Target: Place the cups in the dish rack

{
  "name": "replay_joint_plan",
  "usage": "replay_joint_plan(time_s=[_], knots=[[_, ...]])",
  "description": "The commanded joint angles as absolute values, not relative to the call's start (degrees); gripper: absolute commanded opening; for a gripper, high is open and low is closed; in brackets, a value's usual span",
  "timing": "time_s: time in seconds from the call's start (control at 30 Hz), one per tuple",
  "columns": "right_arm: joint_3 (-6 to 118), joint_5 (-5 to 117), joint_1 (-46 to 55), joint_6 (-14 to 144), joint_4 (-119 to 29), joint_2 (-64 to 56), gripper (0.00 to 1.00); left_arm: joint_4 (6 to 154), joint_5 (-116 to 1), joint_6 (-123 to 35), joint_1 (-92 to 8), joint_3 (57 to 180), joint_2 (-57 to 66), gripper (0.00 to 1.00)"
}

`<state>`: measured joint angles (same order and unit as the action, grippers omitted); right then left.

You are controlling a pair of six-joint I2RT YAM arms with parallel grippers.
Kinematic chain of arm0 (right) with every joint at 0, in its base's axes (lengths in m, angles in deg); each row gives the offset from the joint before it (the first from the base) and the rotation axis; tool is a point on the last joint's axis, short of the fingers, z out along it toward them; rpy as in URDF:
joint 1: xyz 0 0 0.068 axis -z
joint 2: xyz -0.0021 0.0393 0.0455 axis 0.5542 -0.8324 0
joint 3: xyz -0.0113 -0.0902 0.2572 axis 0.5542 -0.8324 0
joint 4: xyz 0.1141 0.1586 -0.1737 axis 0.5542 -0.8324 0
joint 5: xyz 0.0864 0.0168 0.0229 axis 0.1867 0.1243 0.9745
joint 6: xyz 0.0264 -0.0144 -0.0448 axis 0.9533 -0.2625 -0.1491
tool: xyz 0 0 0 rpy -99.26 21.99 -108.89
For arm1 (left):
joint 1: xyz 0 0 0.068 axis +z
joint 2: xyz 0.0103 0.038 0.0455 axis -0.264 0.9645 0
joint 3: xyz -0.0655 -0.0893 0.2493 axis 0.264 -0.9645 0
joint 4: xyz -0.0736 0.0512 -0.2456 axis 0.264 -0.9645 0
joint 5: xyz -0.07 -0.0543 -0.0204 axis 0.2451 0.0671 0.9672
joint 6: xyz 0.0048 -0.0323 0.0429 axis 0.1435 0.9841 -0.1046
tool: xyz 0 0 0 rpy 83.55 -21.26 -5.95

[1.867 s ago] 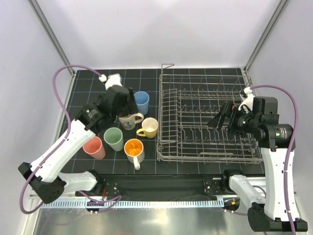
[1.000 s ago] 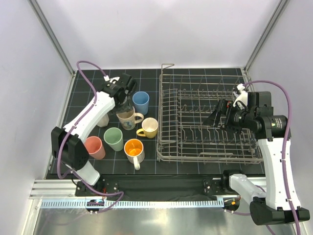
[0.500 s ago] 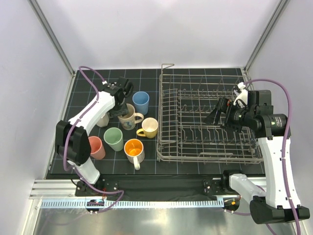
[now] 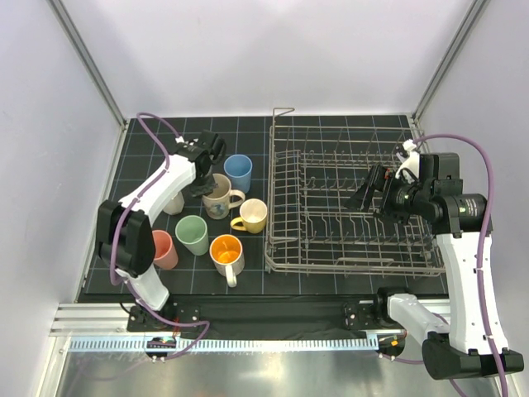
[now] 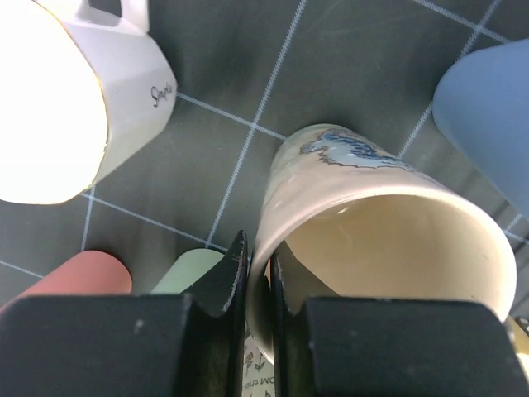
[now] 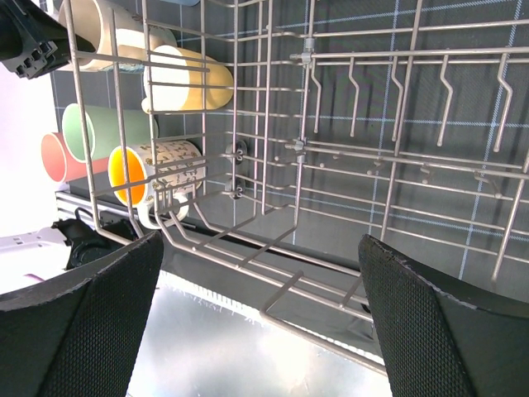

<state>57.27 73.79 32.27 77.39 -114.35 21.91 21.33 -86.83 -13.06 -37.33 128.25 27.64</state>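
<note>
Left end effector (image 5: pixel 258 266) clenched on rim wall of cream printed handled mug (image 5: pixel 372 215), one finger inside, one outside. Mug upright on black gridded worktop (image 4: pixel 149 141), long axis vertical, mouth up, handle toward grey wire dish rack (image 4: pixel 351 266); blue plastic cup (image 4: pixel 239 172) just beside. Left arm folded, elbow near, wrist tipped down. Right end effector (image 6: pixel 260 248) spread wide, empty, over the rack, pointing left. White walls around.

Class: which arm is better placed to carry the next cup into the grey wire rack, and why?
Left. The left pincer grips the rim of the cream handled mug with a blue print. The right pincer hangs open over the grey wire dish rack, holding nothing.
</note>
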Motion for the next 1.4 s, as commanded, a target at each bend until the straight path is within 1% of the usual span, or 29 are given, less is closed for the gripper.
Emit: replay_joint_plan(time_s=[0.0,0.17,0.3,0.43,0.53,0.57,0.67,0.7,0.77,0.8,0.9,0.93,0.97,1.0,1.03,1.07,1.13,1.17,1.37], knots=[[59.6,73.7,32.0,77.1,-114.7,22.3,1.00,21.5,-88.5,-13.3,-37.0,127.7,26.4,0.00],[60.4,74.0,32.0,77.1,-114.5,21.6,1.00,20.1,-90.6,-13.3,-36.9,128.8,23.1,0.00],[61.6,74.2,32.0,77.1,-114.1,21.2,1.00,18.3,-92.0,-13.4,-36.9,132.2,18.4,0.00],[63.0,69.6,31.5,79.0,-114.9,20.3,1.00,15.8,-91.5,-13.2,-37.0,135.8,14.0,0.01],[63.2,68.4,31.1,80.7,-112.8,20.7,1.00,14.1,-90.1,-13.2,-36.9,138.4,10.1,0.00],[63.2,68.9,30.8,81.2,-111.0,20.7,1.00,14.0,-89.1,-13.1,-36.9,138.6,8.6,0.00],[62.3,75.4,30.2,83.2,-107.0,19.8,1.00,15.6,-86.8,-12.6,-36.9,138.8,2.8,0.00],[61.6,80.2,29.9,83.7,-106.0,18.7,1.00,17.5,-85.0,-12.7,-36.9,138.6,1.4,0.00],[61.0,83.5,27.4,86.3,-102.5,17.3,1.00,19.8,-82.2,-12.8,-37.0,138.1,-2.8,0.00],[60.9,84.7,26.1,87.1,-101.3,16.2,1.00,21.2,-78.3,-12.8,-37.0,137.7,-4.1,0.00],[62.4,86.0,19.6,91.2,-96.5,14.1,1.00,29.8,-72.1,-11.6,-36.9,133.9,-9.5,0.00],[62.6,87.1,17.9,92.4,-95.0,12.4,0.99,32.9,-67.8,-11.3,-36.9,132.3,-10.9,0.00],[62.8,89.9,16.5,93.8,-91.6,11.4,0.98,39.7,-66.1,-10.8,-37.0,130.7,-12.6,0.00],[63.0,90.9,15.2,95.7,-89.7,10.7,0.98,43.2,-63.6,-10.5,-37.0,126.6,-14.2,0.00],[63.0,92.0,12.5,98.8,-87.6,9.8,0.97,46.6,-60.4,-10.5,-37.0,124.8,-17.3,0.00],[62.9,93.5,11.3,100.8,-83.6,9.3,0.97,53.5,-59.2,-10.5,-37.0,122.8,-18.6,0.00],[62.2,95.4,8.6,107.5,-78.7,8.6,0.97,59.3,-54.5,-11.2,-37.0,118.7,-21.6,0.00],[61.3,96.7,7.8,109.9,-73.7,8.5,0.97,63.6,-53.1,-11.9,-37.0,117.8,-22.2,0.00],[58.4,97.8,2.3,126.9,-55.6,7.7,0.97,74.6,-47.0,-14.8,-37.0,112.3,-24.9,0.00]])
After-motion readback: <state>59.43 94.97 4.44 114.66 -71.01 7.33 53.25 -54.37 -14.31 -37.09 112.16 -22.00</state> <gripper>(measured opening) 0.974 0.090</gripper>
